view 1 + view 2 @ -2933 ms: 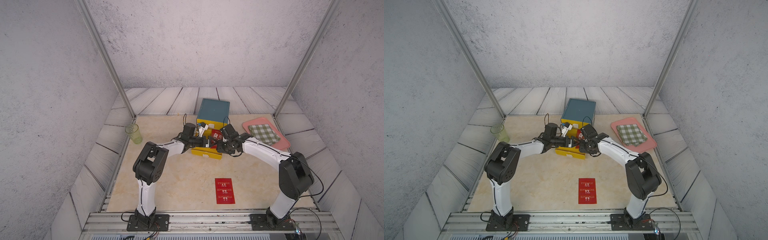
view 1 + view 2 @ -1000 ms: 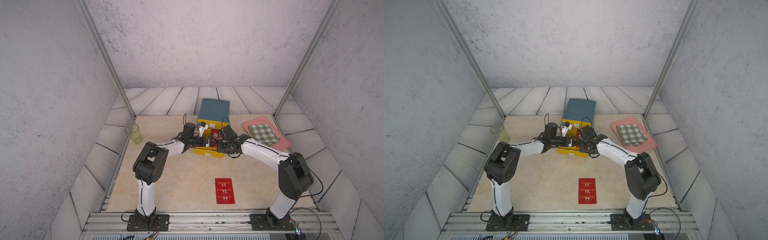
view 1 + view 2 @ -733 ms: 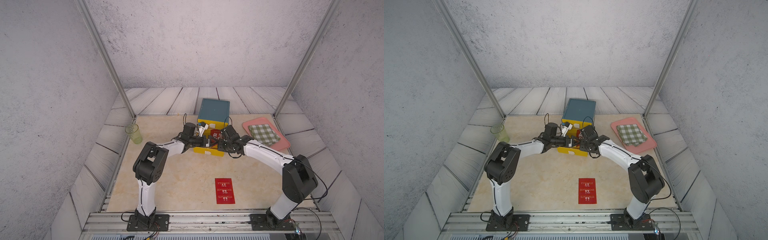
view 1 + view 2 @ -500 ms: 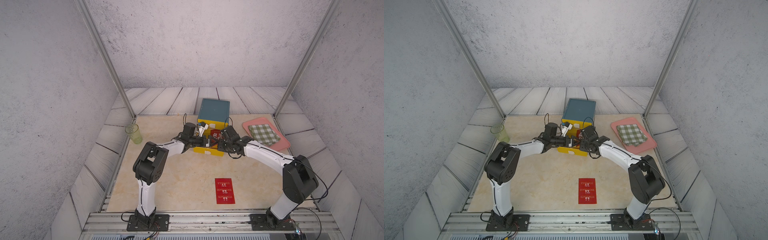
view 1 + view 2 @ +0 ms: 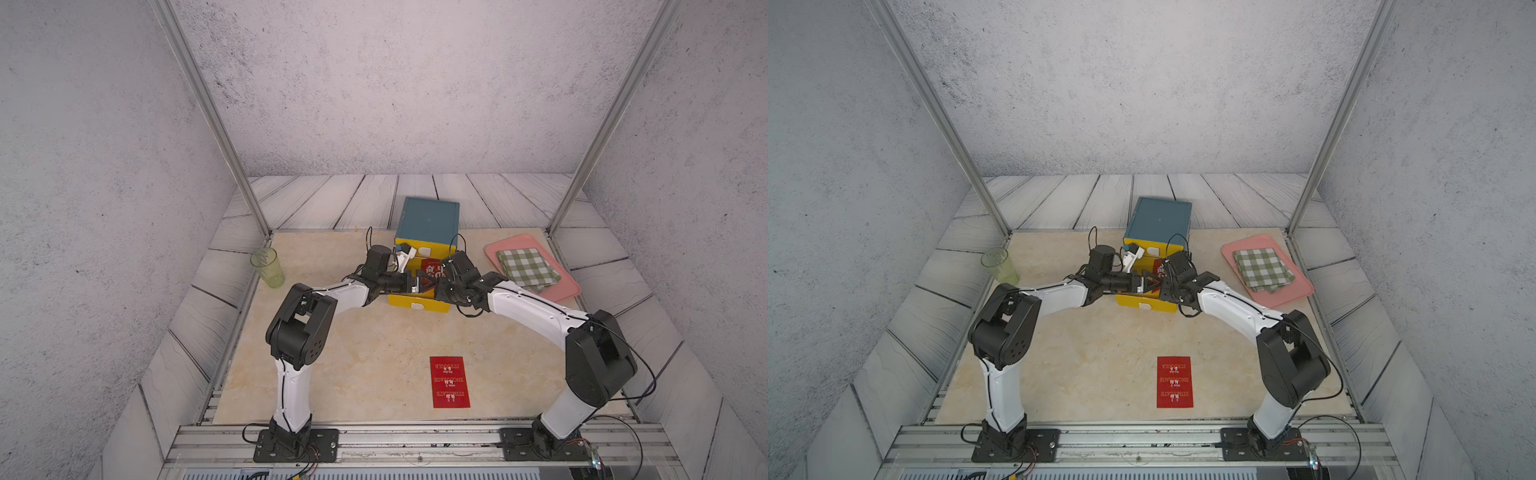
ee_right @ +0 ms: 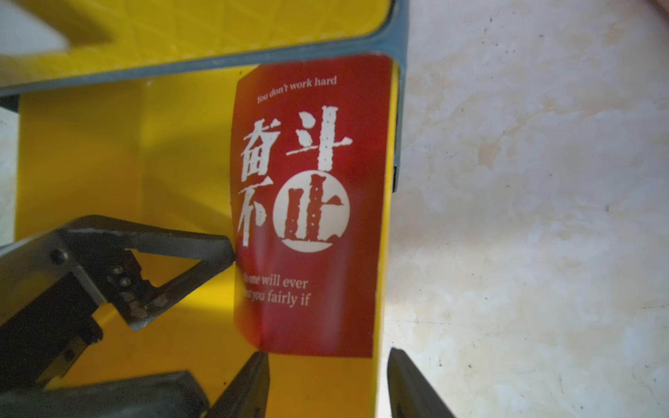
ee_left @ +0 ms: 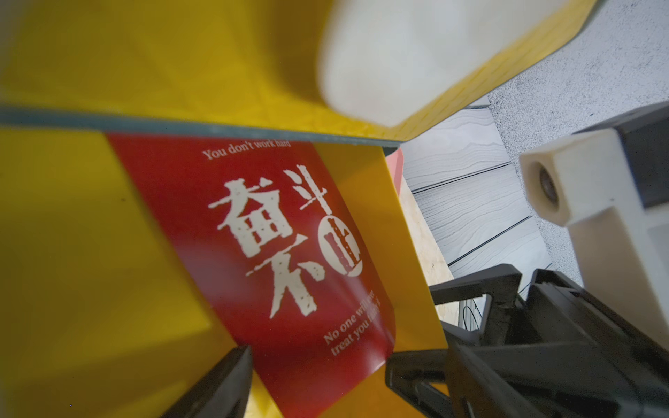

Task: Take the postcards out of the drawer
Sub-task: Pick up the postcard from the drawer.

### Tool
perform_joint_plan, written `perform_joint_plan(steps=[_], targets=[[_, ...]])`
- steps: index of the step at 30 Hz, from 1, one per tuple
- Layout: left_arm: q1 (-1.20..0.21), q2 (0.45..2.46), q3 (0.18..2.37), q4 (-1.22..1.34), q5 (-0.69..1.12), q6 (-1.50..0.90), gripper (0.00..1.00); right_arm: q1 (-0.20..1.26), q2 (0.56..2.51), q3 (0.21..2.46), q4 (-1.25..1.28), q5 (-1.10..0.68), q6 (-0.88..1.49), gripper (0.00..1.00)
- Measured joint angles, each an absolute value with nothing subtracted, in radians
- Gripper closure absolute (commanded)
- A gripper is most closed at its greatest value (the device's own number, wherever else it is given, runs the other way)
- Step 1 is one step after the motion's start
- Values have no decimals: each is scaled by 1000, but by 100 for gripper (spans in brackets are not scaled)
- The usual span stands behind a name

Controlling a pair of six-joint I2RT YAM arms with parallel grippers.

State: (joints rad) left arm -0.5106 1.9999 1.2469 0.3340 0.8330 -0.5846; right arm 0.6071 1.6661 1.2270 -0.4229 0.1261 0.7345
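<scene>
Red postcard point(image 6: 307, 202) inside open yellow drawer point(image 6: 108, 152)

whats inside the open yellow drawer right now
One red postcard shows in the yellow drawer, curled up against a side wall. Anything beneath the card, or farther back under the cabinet, is covered and cannot be seen.

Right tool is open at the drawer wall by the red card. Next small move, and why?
Probably ease the right tool forward a little before closing. Its jaws stand open astride the drawer wall, tips barely level with the near edge of the postcard leaning there, so closing now would likely catch little card. The left tool touches its free long edge.
</scene>
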Motion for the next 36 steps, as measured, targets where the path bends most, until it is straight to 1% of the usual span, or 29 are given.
perform_joint_plan(steps=[15, 25, 36], targets=[[-511, 1999, 1247, 329, 823, -581, 9, 607, 1665, 1229, -427, 139, 733, 42], [-511, 1967, 1248, 273, 800, -570, 8, 607, 1631, 1232, -415, 149, 732, 42], [-511, 1964, 1252, 266, 792, -584, 8, 606, 1628, 1236, -406, 150, 731, 42]])
